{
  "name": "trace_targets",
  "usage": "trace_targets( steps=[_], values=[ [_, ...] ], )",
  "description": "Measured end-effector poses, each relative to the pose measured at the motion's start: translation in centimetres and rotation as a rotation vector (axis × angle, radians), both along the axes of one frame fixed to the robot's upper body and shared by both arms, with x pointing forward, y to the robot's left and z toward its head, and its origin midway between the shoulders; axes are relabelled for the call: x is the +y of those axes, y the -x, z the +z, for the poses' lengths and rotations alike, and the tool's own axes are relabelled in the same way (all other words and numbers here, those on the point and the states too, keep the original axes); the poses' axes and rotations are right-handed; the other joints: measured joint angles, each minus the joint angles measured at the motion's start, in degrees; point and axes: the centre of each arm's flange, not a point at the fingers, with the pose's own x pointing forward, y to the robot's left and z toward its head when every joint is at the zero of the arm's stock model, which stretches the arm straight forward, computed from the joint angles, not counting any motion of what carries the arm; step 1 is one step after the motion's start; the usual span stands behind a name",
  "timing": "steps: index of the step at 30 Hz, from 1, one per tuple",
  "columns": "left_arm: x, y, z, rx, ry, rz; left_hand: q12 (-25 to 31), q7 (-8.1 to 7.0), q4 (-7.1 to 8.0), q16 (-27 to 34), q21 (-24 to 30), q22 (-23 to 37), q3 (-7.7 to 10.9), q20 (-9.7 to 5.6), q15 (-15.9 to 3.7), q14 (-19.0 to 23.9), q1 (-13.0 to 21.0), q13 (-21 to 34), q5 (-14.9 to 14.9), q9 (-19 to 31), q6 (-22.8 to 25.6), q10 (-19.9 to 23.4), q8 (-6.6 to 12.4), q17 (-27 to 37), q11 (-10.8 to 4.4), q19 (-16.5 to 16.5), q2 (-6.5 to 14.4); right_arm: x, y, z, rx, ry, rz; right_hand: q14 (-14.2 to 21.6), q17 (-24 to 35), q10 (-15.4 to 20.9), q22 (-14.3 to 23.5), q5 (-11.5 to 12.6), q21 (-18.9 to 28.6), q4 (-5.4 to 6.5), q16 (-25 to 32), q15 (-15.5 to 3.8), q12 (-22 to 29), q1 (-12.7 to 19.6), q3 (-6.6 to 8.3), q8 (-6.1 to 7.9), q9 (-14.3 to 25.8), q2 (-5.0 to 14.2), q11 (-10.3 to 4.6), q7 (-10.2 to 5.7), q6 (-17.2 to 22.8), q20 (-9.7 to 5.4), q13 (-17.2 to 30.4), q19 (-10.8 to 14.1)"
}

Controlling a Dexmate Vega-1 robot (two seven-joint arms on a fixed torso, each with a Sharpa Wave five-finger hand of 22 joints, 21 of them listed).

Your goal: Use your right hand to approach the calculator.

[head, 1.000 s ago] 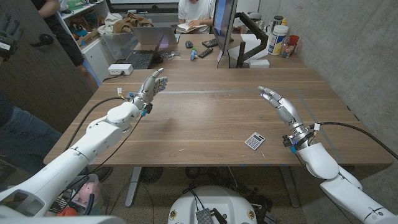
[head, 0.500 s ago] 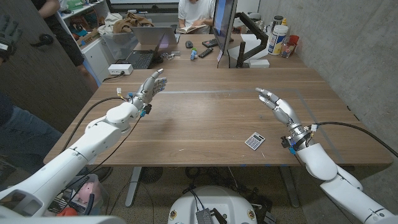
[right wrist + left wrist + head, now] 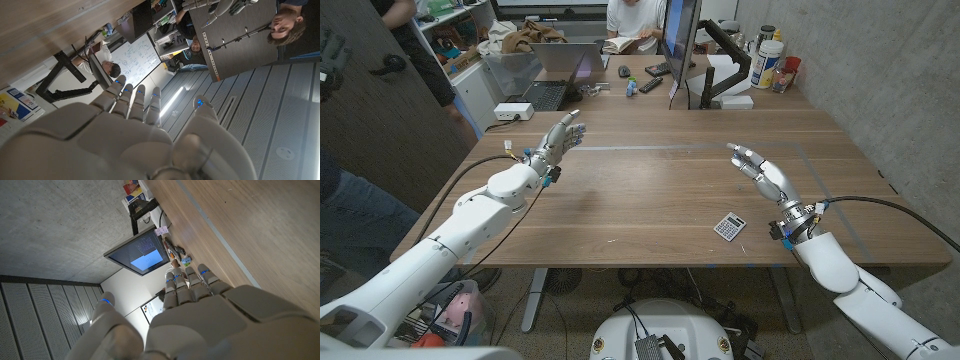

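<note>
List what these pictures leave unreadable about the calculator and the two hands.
- Calculator: too small in the head view to read keys or display.
- Right hand: the head view gives no clear height above the table; the right wrist view shows its palm, hiding the back.
- Left hand: the left wrist view shows its palm; the back is hidden.

The calculator (image 3: 728, 227) is too small in the head view for its keys or display to be read. Bottles and containers (image 3: 772, 58) at the table's far right corner are too small to identify, as are small items (image 3: 638, 84) by the monitor (image 3: 680, 45). A seated person (image 3: 638, 22) at the far end is cut off by the picture's top edge.
</note>
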Motion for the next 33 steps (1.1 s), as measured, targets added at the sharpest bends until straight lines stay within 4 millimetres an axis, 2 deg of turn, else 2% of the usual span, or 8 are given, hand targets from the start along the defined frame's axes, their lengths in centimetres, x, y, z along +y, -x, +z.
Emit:
trace_targets(
  steps=[33],
  values=[
    [-0.3, 0.2, 0.5, -0.006, -0.014, -0.007, 0.0, -0.31, -0.24, 0.0, -0.7, 0.0, -0.24, 0.00, 0.00, 0.0, 0.2, 0.0, 0.0, 0.0, 0.3, 0.0, 0.00, 0.0, 0.00, 0.0, 0.2, 1.0, 1.0, -1.4, -0.036, 0.090, -0.086, 0.2, 0.0, 0.3, 0.0, 0.0, 0.0, 0.00, 0.0, -0.19, 0.0, 0.3, 0.00, 0.00, 0.0, -0.29, -0.30, -0.52, 0.5, 0.00, 0.0, 0.0]
  ],
)
